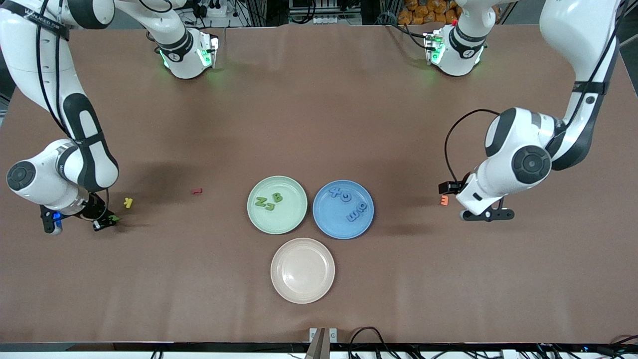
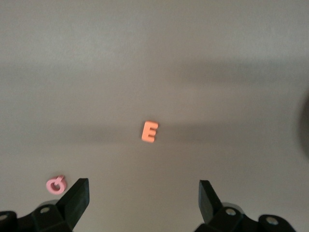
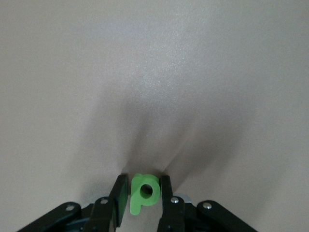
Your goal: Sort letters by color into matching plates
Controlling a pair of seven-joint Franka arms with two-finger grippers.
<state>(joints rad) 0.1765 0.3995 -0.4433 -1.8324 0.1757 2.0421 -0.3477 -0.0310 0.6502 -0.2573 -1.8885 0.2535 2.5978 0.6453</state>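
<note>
Right gripper (image 3: 145,195) pinched green letter (image 3: 143,192) at the surface (image 1: 319,124), beside yellow letter (image 1: 128,202). Left gripper (image 2: 144,203) hung spread above orange E (image 2: 150,131).

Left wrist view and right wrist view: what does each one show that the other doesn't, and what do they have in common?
Only the left wrist view shows an orange letter E and a pink letter lying on the table, with the left gripper open above them.

Only the right wrist view shows a green letter P, clamped between the fingers of the right gripper.

Both share the plain brown table and the black fingers of their own gripper. Neither shows any plate.
</note>
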